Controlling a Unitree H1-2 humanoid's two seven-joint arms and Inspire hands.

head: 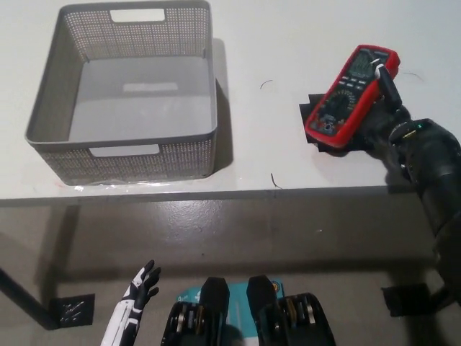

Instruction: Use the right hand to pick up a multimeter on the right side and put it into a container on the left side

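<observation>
Right hand [392, 119] grasping red multimeter [351, 94] at frame's upper right, tilted over black mat [315, 119]; loose edge grip risks dropping before grey container [122, 94]; left hand [137, 299] splayed, idle lower left.

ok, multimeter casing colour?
Red casing with a dark grey face, on the multimeter in the right hand; head view, the only one.

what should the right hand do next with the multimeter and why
Probably carry it left toward the grey basket. The black right hand grips the red multimeter, tilted over the black mat at the table's right, and the basket looks empty. The white left hand rests low, below the table edge.
</observation>
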